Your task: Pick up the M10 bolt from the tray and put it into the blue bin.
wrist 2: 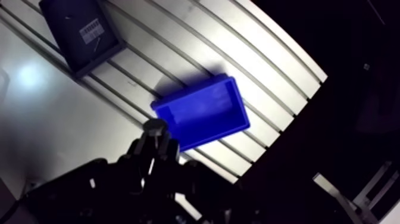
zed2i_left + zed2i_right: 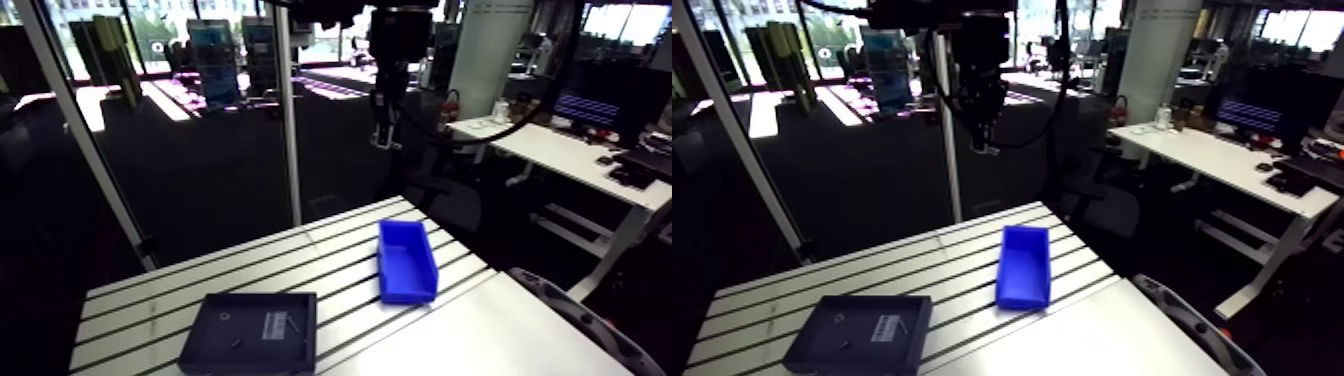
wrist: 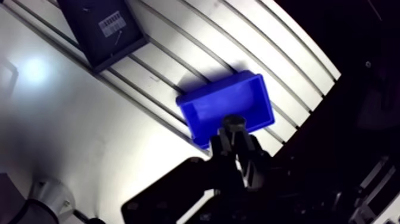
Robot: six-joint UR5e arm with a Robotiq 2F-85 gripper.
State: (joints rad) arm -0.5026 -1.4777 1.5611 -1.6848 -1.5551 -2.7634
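We find the pincer (image 3: 234, 131) pinching a dark hexagonal head, which we judge to be the M10 bolt (image 3: 234, 121), carried high above the bench (image 3: 89, 131). It lines up with the blue bin (image 3: 211, 108) below, presumably positioned for release. The tray (image 3: 89, 36) lies well apart, with small parts (image 2: 297, 325) still inside.

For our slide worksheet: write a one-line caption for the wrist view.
Gripper holds the M10 bolt high over the near edge of the blue bin; tray beyond.
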